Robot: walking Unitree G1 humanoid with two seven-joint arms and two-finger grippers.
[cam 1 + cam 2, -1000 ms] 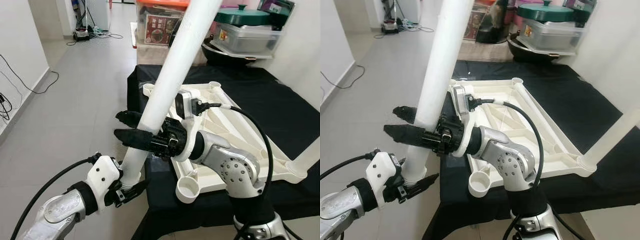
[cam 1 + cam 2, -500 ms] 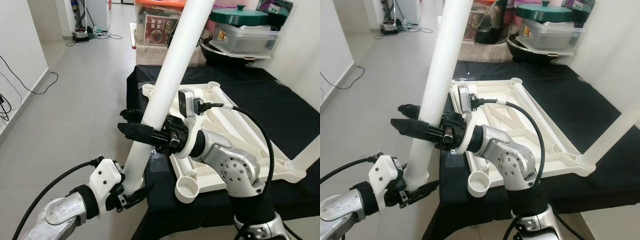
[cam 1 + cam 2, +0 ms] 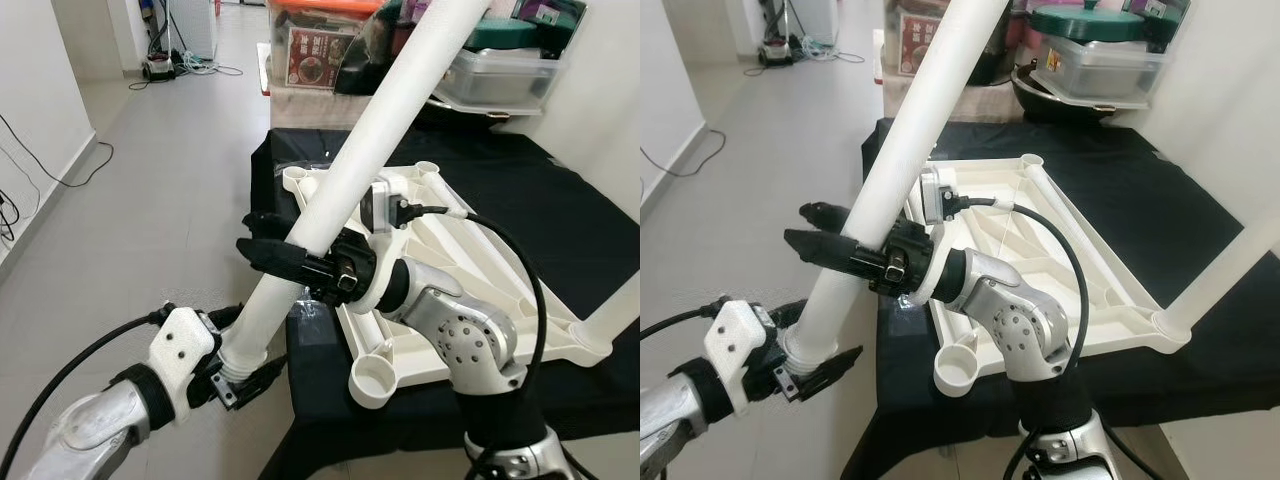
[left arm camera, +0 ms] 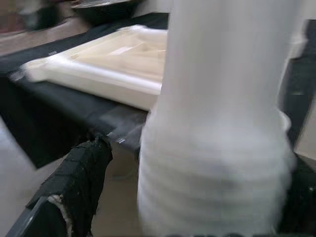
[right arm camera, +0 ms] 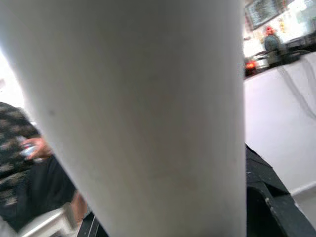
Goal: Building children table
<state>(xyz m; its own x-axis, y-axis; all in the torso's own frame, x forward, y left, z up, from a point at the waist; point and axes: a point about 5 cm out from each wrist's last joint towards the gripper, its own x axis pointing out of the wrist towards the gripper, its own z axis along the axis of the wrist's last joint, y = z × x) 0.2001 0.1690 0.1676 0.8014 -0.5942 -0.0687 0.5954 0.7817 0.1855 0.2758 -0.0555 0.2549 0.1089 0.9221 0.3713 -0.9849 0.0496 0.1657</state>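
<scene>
Leaning further right than a second ago, the white table leg [image 3: 340,190] runs from lower left to upper right. My left gripper [image 3: 243,368] is open around its ribbed bottom end; my right gripper [image 3: 270,243] grips it mid-frame.

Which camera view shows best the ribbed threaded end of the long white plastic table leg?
The left wrist view: the ribbed threaded end of the long white plastic table leg is close, though blurred, beside the left gripper's black finger. The eye views show it small, in that gripper. The right wrist view shows smooth shaft.
</scene>
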